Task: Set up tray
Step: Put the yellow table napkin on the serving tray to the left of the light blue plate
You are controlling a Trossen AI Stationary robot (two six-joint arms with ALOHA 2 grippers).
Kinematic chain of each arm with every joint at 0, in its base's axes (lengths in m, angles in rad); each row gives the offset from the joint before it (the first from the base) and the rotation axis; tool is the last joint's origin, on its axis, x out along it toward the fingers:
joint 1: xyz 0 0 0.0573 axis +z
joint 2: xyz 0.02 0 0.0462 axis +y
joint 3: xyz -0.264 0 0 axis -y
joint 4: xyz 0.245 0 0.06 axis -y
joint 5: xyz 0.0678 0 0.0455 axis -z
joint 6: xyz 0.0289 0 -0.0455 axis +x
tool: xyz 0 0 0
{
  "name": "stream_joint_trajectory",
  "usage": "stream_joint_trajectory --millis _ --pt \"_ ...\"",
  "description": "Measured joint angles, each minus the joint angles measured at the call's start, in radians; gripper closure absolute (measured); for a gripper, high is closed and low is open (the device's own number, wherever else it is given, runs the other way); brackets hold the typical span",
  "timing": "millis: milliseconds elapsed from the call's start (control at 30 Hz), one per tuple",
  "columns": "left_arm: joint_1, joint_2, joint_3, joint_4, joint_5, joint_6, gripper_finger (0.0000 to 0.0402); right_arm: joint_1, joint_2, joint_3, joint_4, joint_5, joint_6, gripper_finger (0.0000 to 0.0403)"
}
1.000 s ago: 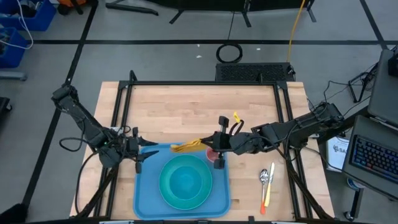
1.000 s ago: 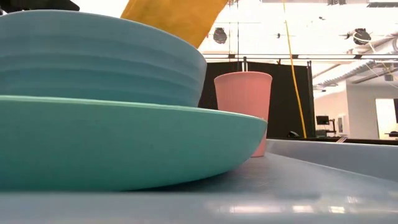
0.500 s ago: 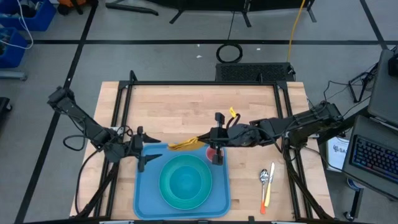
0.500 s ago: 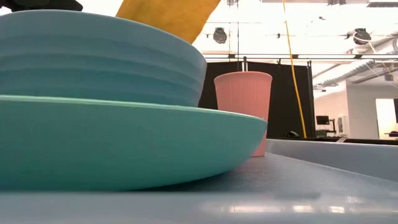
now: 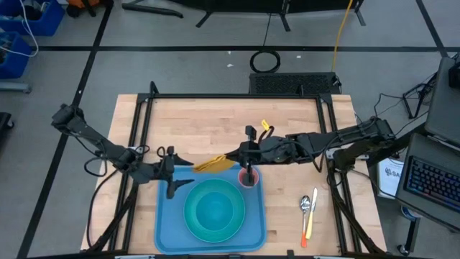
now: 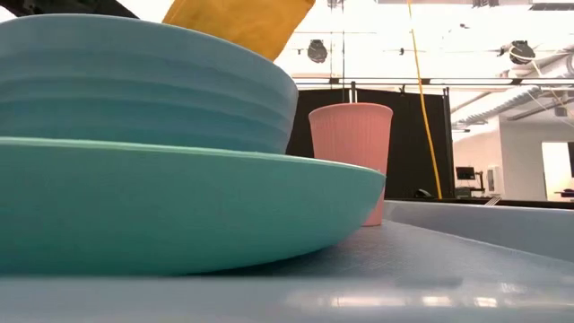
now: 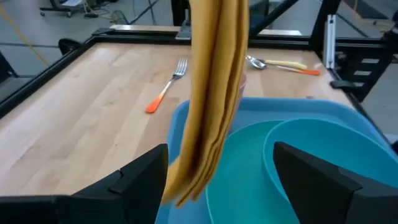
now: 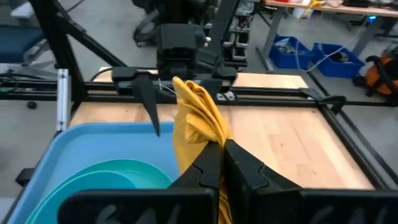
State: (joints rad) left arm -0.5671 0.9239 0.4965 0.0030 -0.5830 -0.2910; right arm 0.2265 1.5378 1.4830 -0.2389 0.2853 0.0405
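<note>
Wooden boards make the table top (image 5: 215,122), and the blue tray (image 5: 167,219) lies at its near edge, between the two arms. On the tray sits a teal plate (image 5: 192,221) with a teal bowl (image 5: 213,208) in it, and a pink cup (image 6: 352,144) stands at the tray's far right corner.

The right gripper (image 8: 219,163) has its fingers pressed together on a yellow napkin (image 5: 213,164), which hangs in the air above the far edge of the tray. The left gripper (image 7: 221,177) has its fingers spread wide on both sides of the hanging cloth, and it holds nothing. A fork (image 7: 166,84) lies on the wood beyond the tray, and a spoon (image 5: 305,203) with an yellow-handled piece beside it lies to the right of the tray.

I judge that the step in hand is to grip the napkin with the left gripper too. To do it well, the right arm should hold the cloth steady, so it does not fall into the bowl or brush the cup. The left gripper should close on the cloth's free end. The release should come only when the napkin rests flat.
</note>
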Motion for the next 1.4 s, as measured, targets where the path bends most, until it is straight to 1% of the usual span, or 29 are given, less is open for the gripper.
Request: stream_joint_trajectory --millis 233,333,433,600,933,967,1100,1167,1267,1400 --pt "0.042 0.072 0.0 0.025 0.03 0.002 0.011 -0.004 0.023 0.0 0.019 -0.007 0.0 0.0403" --pt "0.057 0.092 0.0 0.044 0.029 0.004 0.012 -0.005 0.032 0.0 0.03 -0.029 0.0 0.0403" --pt "0.064 0.098 0.0 0.044 0.03 0.0 0.0141 -0.005 0.034 0.0 0.029 -0.029 -0.003 0.0403" --pt "0.064 0.098 0.0 0.046 0.037 -0.001 0.0201 -0.005 0.034 0.0 0.041 -0.029 -0.011 0.0403" --pt "0.061 0.097 0.0 0.028 0.04 -0.068 0.0381 -0.005 0.034 0.0 0.042 -0.029 -0.026 0.0403" --pt "0.059 0.097 0.0 0.024 0.042 -0.072 0.0388 -0.005 0.034 0.0 0.042 -0.029 -0.026 0.0403" --pt "0.04 0.097 0.0 0.023 0.065 -0.114 0.0383 -0.01 0.047 -0.001 0.053 -0.035 -0.027 0.0403" --pt "0.028 0.097 0.0 0.022 0.085 -0.135 0.0386 -0.019 0.063 -0.002 0.059 -0.07 -0.027 0.0403" --pt "0.003 0.097 0.0 0.022 0.087 -0.179 0.0393 -0.039 0.095 -0.002 0.103 -0.119 -0.027 0.0403" --pt "-0.031 0.097 0.0 0.021 0.087 -0.224 0.0388 -0.075 0.142 -0.002 0.156 -0.186 -0.027 0.0403"
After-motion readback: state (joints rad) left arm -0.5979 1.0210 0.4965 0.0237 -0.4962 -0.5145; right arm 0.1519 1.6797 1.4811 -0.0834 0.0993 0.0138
